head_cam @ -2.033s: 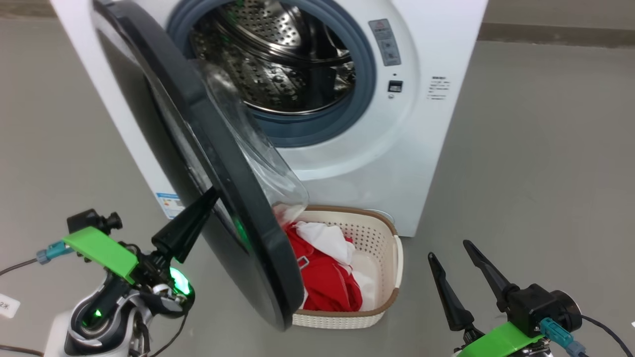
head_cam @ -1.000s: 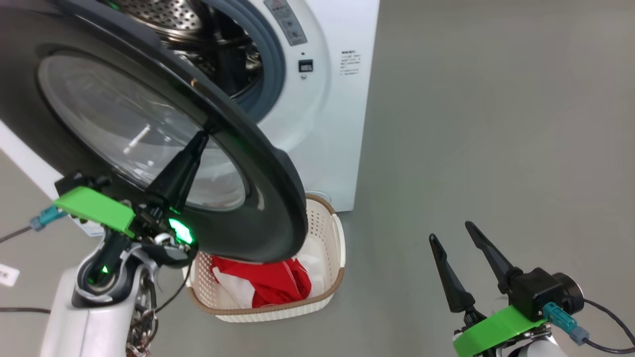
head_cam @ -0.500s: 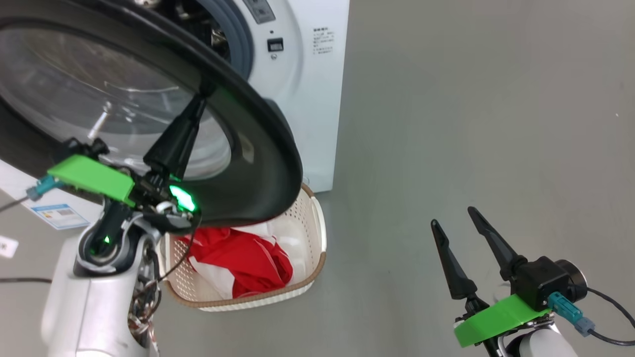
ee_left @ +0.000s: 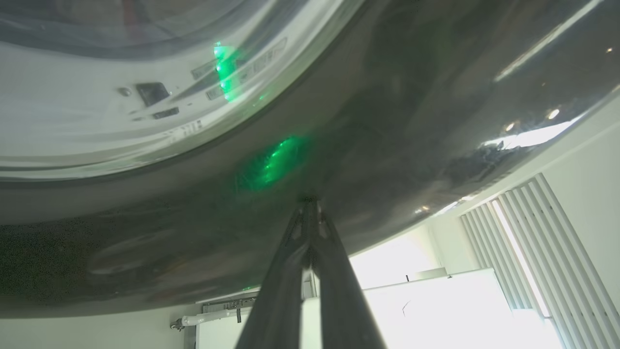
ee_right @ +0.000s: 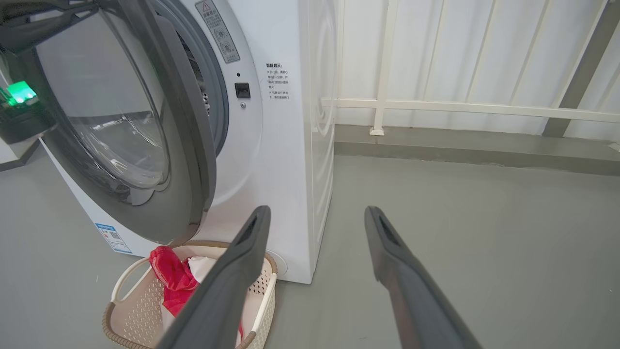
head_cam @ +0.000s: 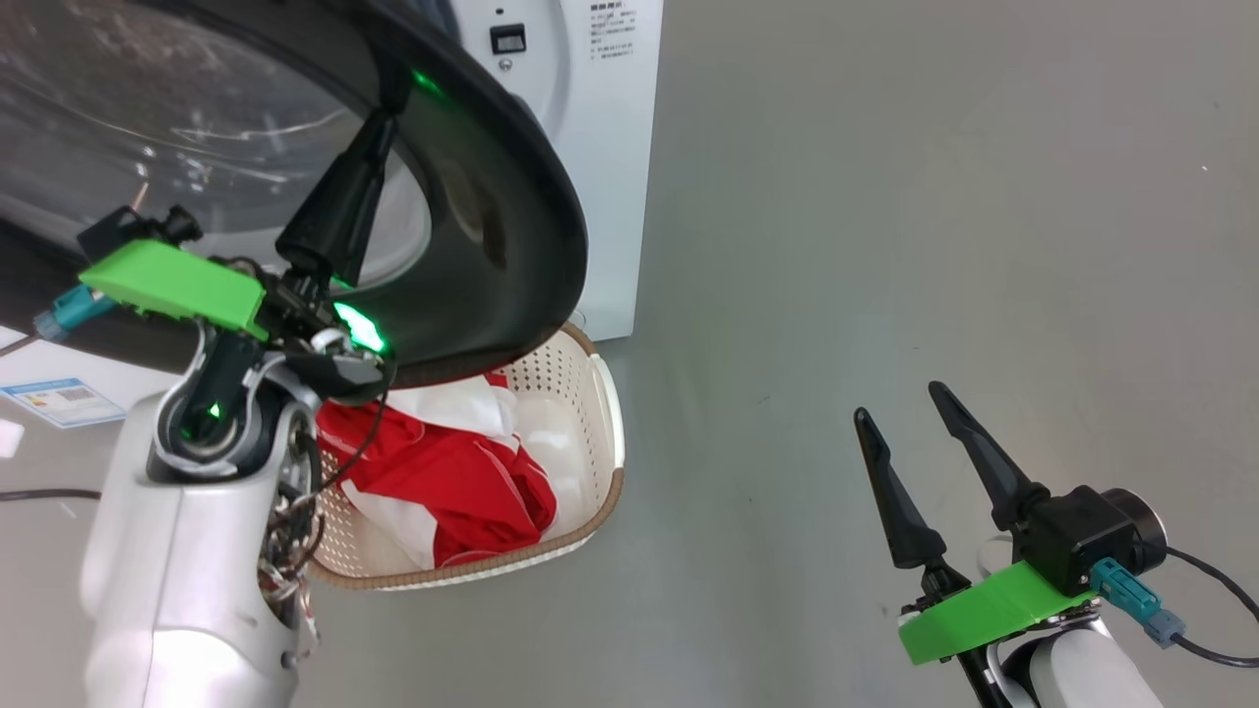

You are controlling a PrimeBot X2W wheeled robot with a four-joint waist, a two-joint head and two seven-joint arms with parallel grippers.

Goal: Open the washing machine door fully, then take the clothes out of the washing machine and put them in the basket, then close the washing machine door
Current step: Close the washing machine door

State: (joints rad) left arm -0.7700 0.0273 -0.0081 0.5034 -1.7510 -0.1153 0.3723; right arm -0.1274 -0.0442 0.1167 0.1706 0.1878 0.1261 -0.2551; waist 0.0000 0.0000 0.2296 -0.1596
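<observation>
The washing machine door (head_cam: 492, 226) stands partly swung, its glossy black rim and glass bowl across the upper left of the head view. My left gripper (head_cam: 393, 84) is shut, its tips pressed against the outer black rim (ee_left: 310, 198). The white washing machine (head_cam: 600, 167) stands behind it; in the right wrist view the door (ee_right: 189, 194) angles close to the machine (ee_right: 286, 160). Red and white clothes (head_cam: 443, 482) lie in the cream basket (head_cam: 600, 393) on the floor below the door. My right gripper (head_cam: 897, 405) hangs open over bare floor to the right, holding nothing.
Grey floor spreads out to the right of the machine. A white railing (ee_right: 436, 104) and a low kerb run along the back. A blue label (head_cam: 64, 398) shows on the machine's lower front, and a cable (head_cam: 39, 495) lies on the floor at left.
The head camera has swung right and down. The door has turned toward the machine with my left gripper's shut tips still on its rim. The right gripper has held its open pose.
</observation>
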